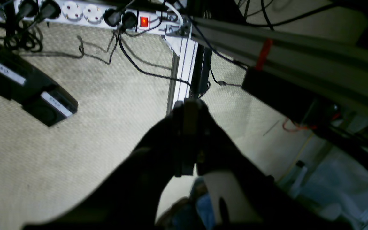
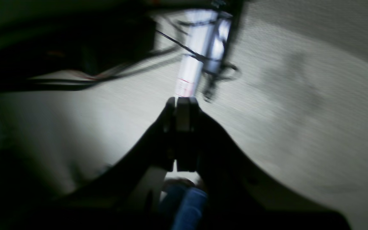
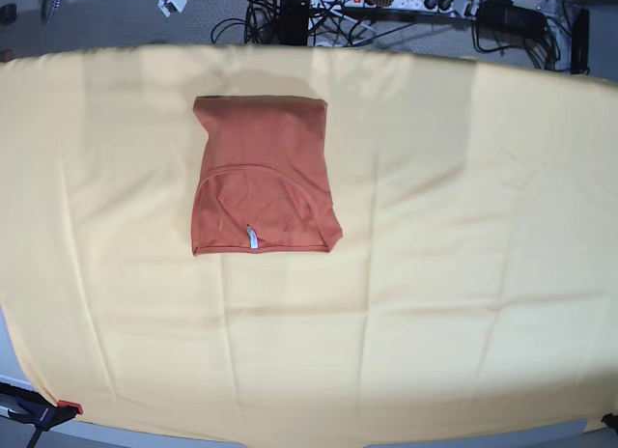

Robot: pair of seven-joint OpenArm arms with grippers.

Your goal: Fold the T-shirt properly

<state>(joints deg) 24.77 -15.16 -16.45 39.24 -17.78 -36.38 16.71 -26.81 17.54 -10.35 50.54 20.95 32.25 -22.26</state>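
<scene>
The T-shirt (image 3: 261, 173) lies as a compact rust-orange rectangle on the left-centre of the table in the base view. Its neckline faces the front, and a small white tag (image 3: 251, 238) shows at the front hem. Neither arm appears in the base view. Both wrist cameras look at carpet below the table, not at the shirt. My left gripper (image 1: 188, 103) has its dark fingers pressed together with nothing between them. My right gripper (image 2: 182, 100) is likewise shut and empty, in a blurred view.
A pale yellow cloth (image 3: 435, 274) covers the whole table. The left wrist view shows a power strip (image 1: 101, 14), cables, black boxes (image 1: 27, 92) and an aluminium frame post (image 1: 184, 73). Cables (image 3: 386, 4) lie behind the table, and a clamp (image 3: 39, 409) holds the front left corner.
</scene>
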